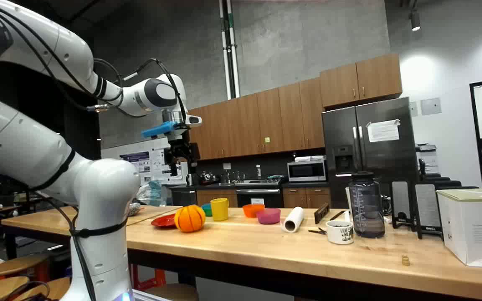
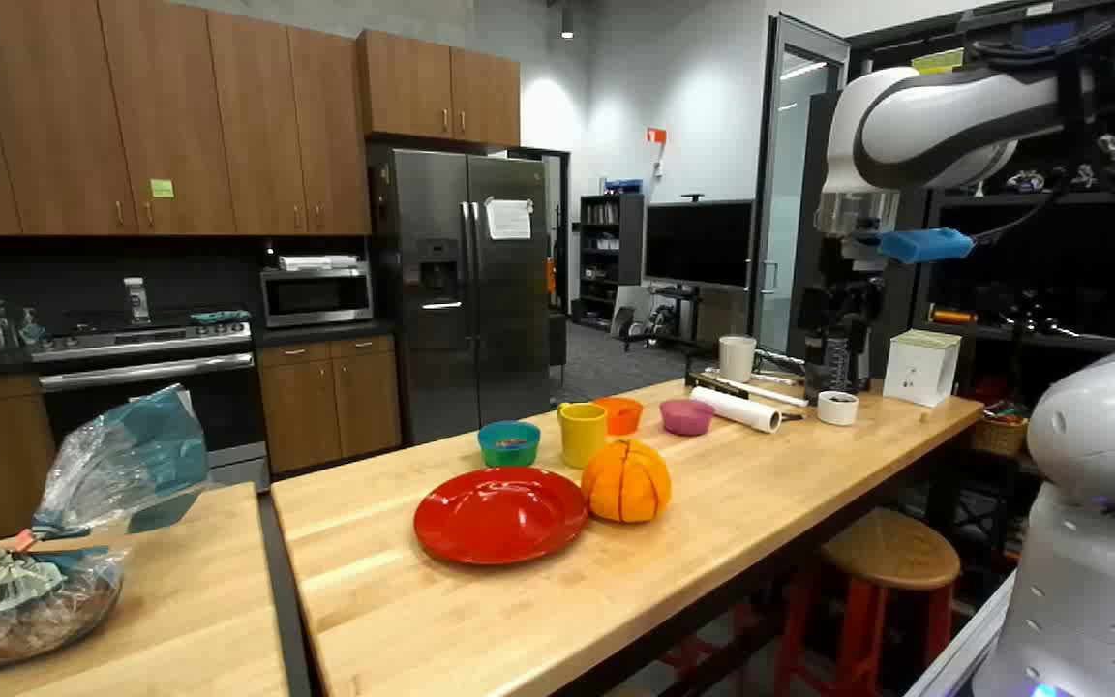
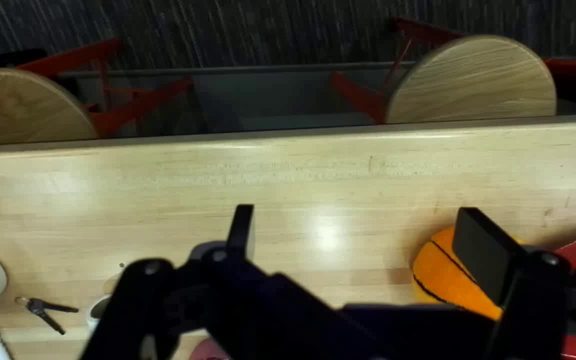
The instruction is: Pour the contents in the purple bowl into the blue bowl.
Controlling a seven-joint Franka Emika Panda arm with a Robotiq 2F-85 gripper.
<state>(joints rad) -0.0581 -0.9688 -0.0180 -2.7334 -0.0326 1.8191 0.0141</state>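
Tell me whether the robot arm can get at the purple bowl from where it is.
Probably yes: the gripper hangs open above the table, holding nothing, and nothing covers the purple bowl. The orange bowl and white roll sit close by, so coming down from above looks safest.

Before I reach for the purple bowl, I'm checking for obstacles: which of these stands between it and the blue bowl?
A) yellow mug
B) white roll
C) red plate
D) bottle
A: in both exterior views the yellow mug stands between the blue bowl and the purple bowl.
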